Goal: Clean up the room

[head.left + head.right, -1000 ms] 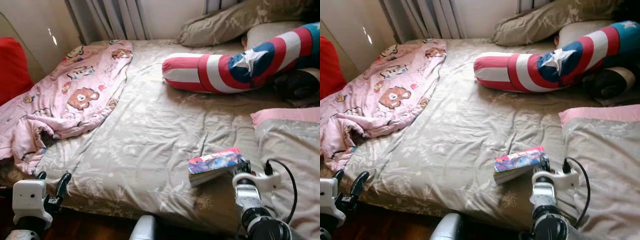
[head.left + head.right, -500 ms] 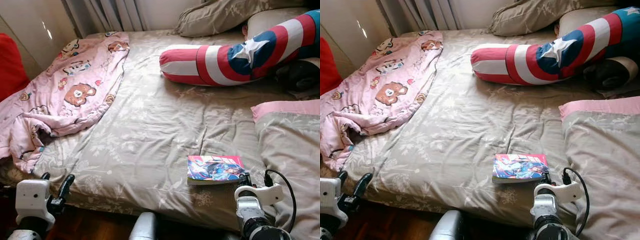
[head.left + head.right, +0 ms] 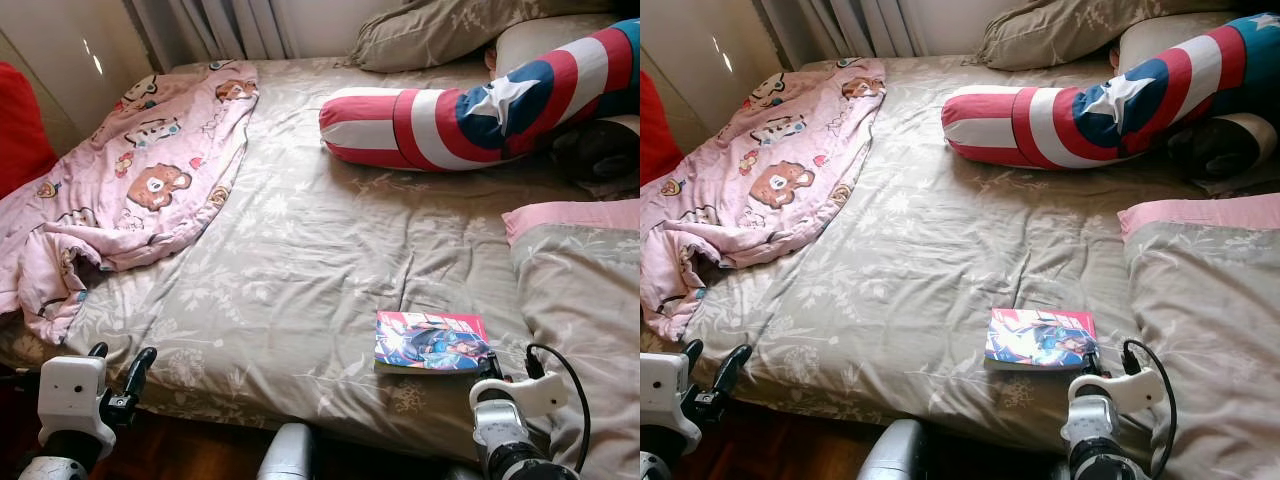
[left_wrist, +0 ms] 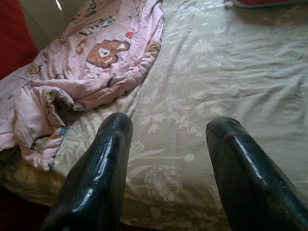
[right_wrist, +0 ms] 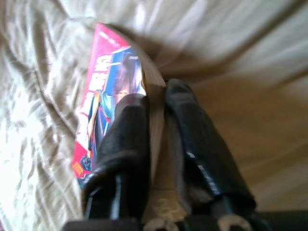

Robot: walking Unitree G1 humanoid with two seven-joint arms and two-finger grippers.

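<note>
Where the bed point(image 3: 300, 250) fills the head views, its near edge runs across the bottom with dark floor point(image 3: 190, 455) below it, and the comic book point(image 3: 431, 341) is held tilted on the sheet close to that edge, just beside the grey, pink-trimmed pillow point(image 3: 580, 300) on the bed's right side. A wide stretch of bare sheet lies open between the comic book and the pink cartoon blanket point(image 3: 130, 190), which is crumpled along the bed's left side and spills over its near-left corner. The striped shield-pattern bolster point(image 3: 450, 120) lies across the far part of the bed, well apart from the book. The right gripper point(image 3: 494, 366) sits at the book's near-right corner, while the left gripper point(image 3: 118, 365) hovers at the bed's near-left edge, beside the blanket's fold. In the left wrist view, the left gripper's fingers point(image 4: 101, 183) are spread wide with nothing between them, pointing over the sheet toward the blanket. In the right wrist view, the right gripper's fingers point(image 5: 125, 144) are drawn close on the book's page edge, one finger over the cover.
</note>
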